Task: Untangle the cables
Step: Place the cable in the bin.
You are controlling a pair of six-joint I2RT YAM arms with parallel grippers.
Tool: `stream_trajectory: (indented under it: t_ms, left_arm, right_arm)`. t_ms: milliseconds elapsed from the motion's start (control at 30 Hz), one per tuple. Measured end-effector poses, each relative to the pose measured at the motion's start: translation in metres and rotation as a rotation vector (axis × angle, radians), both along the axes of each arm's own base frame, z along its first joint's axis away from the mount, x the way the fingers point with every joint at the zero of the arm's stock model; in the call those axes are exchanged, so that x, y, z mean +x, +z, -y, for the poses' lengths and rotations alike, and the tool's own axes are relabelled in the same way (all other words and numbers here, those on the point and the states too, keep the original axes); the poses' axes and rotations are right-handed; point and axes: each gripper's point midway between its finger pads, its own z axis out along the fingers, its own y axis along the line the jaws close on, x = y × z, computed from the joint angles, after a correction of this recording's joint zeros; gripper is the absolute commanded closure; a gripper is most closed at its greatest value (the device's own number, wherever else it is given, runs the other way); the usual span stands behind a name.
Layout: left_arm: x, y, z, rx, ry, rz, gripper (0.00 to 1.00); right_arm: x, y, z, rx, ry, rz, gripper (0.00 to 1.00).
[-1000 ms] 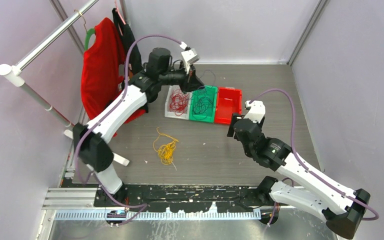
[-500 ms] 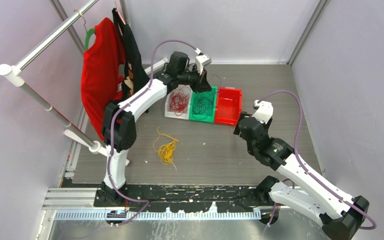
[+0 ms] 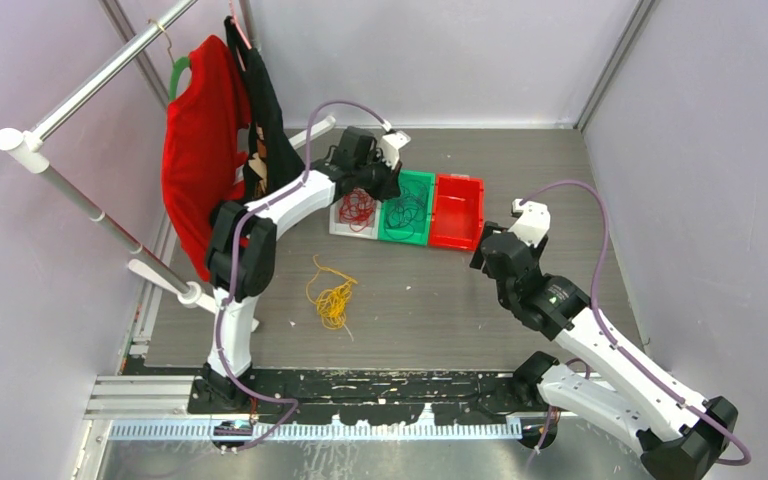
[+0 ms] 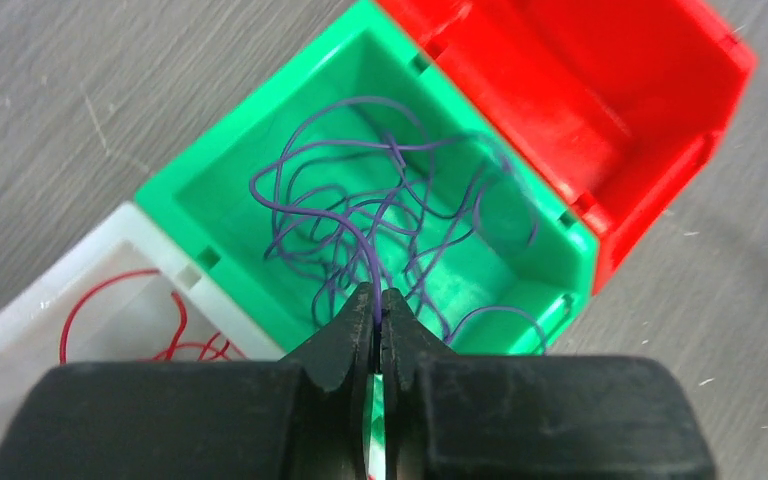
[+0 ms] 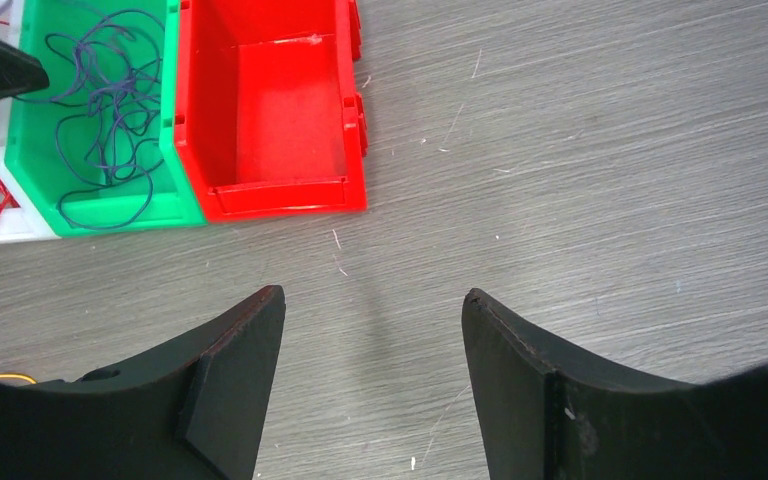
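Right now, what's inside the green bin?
Loose purple cables, one strand pinched by the shut left gripper. That gripper covers part of the green bin.

Insp. of all three views: no legible txt, labels, brand marks, nos. or signs on any surface.
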Motion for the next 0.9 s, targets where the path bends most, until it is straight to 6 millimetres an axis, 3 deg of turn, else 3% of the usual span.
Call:
stream_trajectory:
  t_ms: [133,300,467,533,600,767,900]
  left_arm:
    - [0.0,-0.017,-0.009,0.065,0.026,0.01,0.92]
    - [-0.003,-0.022,-0.006,0.131,-0.002,0.067,0.6]
    - [-0.018,-0.026,-0.003,0.163,-0.066,0.039,0.41]
    - [-0.025,-0.021,-0.002,0.166,-0.097,0.019,0.21]
    - [-0.03,-0.009,-0.001,0.165,-0.127,0.0,0.02]
    - [-0.039,0.054,0.001,0.097,-0.199,-0.024,0.0]
    - [-0.061,0.1,-0.021,0.073,-0.223,-0.065,0.0]
  right_arm:
    - [-0.001,0.001,0.001,0.002,0.001,-0.002,0.3]
    - [-0.002,0.002,0.001,0.002,0.004,-0.004,0.3]
    - [-0.002,0.003,0.0,0.005,0.007,-0.003,0.3]
    - [-0.002,0.006,-0.001,0.008,0.012,0.0,0.3]
    - [-0.001,0.009,-0.002,0.014,0.015,0.005,0.3]
    - [0.002,0.012,-0.008,0.021,0.038,0.001,0.26]
    - [0.008,0.011,-0.022,0.024,0.09,-0.023,0.22]
